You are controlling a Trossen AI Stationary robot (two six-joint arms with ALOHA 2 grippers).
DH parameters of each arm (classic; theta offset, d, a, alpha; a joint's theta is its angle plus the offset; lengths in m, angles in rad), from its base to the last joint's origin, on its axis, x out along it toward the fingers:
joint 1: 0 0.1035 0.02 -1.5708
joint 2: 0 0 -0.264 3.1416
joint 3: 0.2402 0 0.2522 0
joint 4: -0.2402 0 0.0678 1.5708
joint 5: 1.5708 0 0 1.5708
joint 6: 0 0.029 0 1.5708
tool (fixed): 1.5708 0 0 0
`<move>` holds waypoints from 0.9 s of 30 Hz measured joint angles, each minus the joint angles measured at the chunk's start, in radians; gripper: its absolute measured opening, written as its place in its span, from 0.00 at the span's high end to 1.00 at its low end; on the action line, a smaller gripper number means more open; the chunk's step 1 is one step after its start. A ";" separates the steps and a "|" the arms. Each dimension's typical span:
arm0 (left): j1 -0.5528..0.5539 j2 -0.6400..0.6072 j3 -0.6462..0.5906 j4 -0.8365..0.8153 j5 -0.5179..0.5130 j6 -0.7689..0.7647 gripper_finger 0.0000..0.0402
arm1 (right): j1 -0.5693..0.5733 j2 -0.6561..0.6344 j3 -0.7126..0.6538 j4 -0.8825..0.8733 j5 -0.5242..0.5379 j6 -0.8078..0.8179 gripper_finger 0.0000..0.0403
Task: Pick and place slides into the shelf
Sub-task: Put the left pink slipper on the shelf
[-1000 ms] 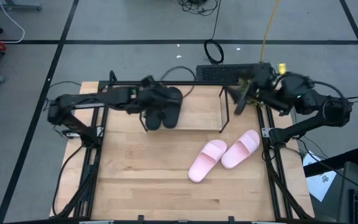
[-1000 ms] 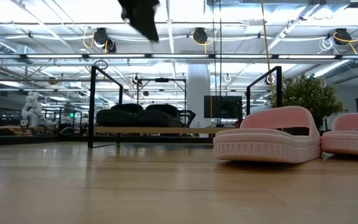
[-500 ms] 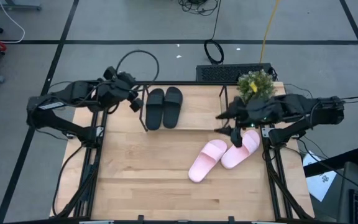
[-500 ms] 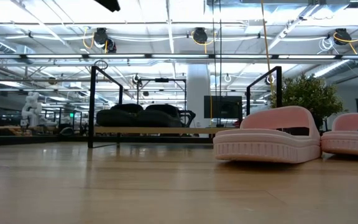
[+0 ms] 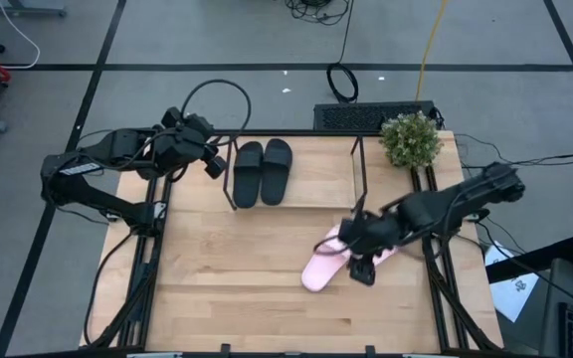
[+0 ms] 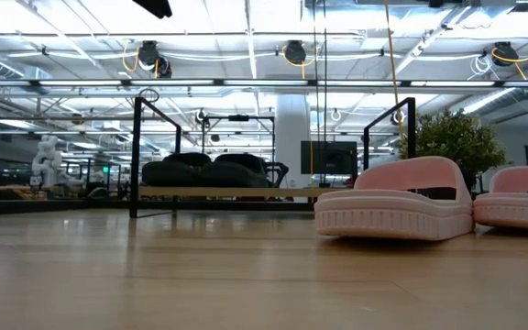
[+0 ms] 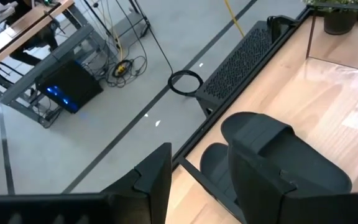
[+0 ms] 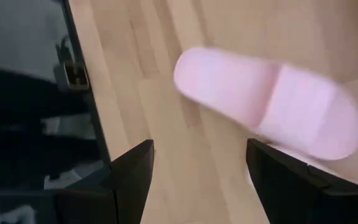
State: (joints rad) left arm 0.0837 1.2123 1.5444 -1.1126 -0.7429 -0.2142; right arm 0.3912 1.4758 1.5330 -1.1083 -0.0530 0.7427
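Note:
Two black slides (image 5: 262, 171) lie side by side on the shelf's wooden board (image 5: 316, 179), soles down; the low view shows them (image 6: 209, 171) under the rack's rods. Two pink slides rest on the tabletop: one (image 5: 322, 267) shows plainly, the other is mostly hidden under my right gripper (image 5: 358, 249). That gripper is open, still well above them. In the right wrist view (image 8: 197, 152) a pink slide (image 8: 272, 102) lies ahead of the spread fingers. My left gripper (image 5: 212, 159), open (image 7: 197, 165), waits beside the shelf's left end.
A small potted plant (image 5: 409, 139) stands at the table's far right corner, just beyond the shelf's right end rods (image 5: 358, 174). The right half of the shelf board is bare. Bare tabletop (image 5: 227, 278) lies toward the near and left sides.
My right gripper has swung from the far right corner by the plant toward the near edge and down, and now hangs over the pink slides. My left gripper has pulled back from above the black slides toward the table's left edge, then held still. No slide has moved.

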 joint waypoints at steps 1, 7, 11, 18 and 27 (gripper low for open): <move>0.000 0.000 0.000 0.000 0.000 0.000 0.60 | 0.010 0.021 0.000 0.005 -0.005 0.007 0.39; 0.000 0.000 0.000 0.001 0.004 0.018 0.60 | 0.036 0.120 0.000 0.050 0.007 0.073 0.39; 0.000 0.000 0.000 0.001 0.009 0.036 0.60 | 0.035 0.176 0.000 0.076 0.060 0.123 0.39; 0.000 0.000 0.000 0.001 0.009 0.113 0.60 | 0.033 0.254 0.000 0.066 0.143 0.162 0.39; 0.000 -0.002 0.000 -0.002 0.009 0.167 0.60 | -0.006 0.273 0.000 -0.088 0.158 0.166 0.39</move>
State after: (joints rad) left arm 0.0837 1.2104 1.5444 -1.1144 -0.7341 -0.0467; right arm 0.3856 1.7493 1.5330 -1.1967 0.1051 0.9084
